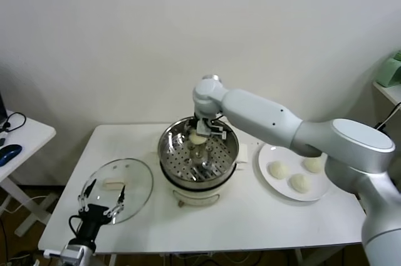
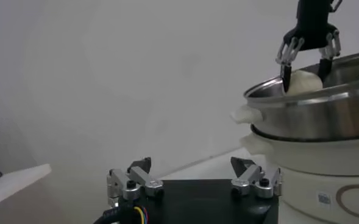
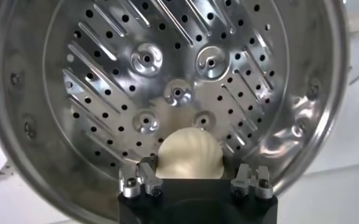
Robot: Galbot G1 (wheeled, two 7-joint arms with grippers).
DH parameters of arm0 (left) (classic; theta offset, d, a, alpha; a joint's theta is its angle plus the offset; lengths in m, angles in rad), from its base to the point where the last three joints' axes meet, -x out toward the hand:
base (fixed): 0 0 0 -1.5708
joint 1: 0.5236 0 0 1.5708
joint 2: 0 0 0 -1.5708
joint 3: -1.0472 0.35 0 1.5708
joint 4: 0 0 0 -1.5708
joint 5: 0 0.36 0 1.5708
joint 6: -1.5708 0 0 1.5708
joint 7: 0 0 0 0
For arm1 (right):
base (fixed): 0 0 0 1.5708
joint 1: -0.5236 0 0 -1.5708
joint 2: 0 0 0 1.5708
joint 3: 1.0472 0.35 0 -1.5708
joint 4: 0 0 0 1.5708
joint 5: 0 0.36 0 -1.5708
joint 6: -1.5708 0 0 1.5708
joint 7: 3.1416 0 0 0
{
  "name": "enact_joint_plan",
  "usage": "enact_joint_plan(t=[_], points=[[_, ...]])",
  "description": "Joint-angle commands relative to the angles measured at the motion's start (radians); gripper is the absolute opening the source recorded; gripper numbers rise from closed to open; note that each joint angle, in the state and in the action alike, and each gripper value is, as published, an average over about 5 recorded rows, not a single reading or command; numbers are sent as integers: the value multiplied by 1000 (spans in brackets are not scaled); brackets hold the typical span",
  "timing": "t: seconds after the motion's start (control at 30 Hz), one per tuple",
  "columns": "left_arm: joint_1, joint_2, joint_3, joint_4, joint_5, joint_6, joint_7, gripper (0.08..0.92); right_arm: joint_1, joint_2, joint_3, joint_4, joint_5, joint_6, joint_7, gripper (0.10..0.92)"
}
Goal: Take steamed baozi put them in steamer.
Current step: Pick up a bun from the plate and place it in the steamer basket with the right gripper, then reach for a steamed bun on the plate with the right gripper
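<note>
My right gripper (image 1: 199, 136) hangs inside the rim of the steamer (image 1: 168, 148), shut on one cream-white baozi (image 1: 197, 138). In the right wrist view the pleated baozi (image 3: 188, 152) sits between the fingers above the perforated steel bottom of the steamer (image 3: 106, 79). The left wrist view shows the right gripper (image 2: 304, 76) farther off, holding that baozi (image 2: 305, 83) at the level of the steamer (image 2: 313, 115) rim. Three more baozi (image 1: 277, 169) (image 1: 300, 183) (image 1: 312, 164) lie on a white plate (image 1: 266, 153) to the right. My left gripper (image 1: 103, 194) (image 2: 191, 162) waits open at the front left.
A round glass lid (image 1: 135, 175) lies flat on the white table (image 1: 250, 222) left of the steamer, partly under my left gripper. A small side table (image 1: 25, 134) with cables stands at far left. The wall is close behind.
</note>
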Motion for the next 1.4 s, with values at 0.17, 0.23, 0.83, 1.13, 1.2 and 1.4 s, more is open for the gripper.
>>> enact_joint_plan(t=[0.17,0.23,0.83,1.13,1.2,1.4], points=[[0,-3,-2,9,-1,-1,-2,823,-29,18,3,-19,-56,15,5,704],[-2,-6,-3,11,-1,0,-3,823,-29,16,4,-19,-57,15,5,704],[-5,-21,-2,20,-2,7,-16,823,-28,2,6,-16,-55,35,18,822],[-14,-17,-1,22,-11,7,-17,823,135,-90,-45,70,238,36,-55,823],[-18,-16,1,21,-24,5,-20,823,201,-131,-81,78,368,-6,-75,823],[-47,-19,10,11,-94,7,-72,823,426,-285,-261,51,872,-286,-120,823]])
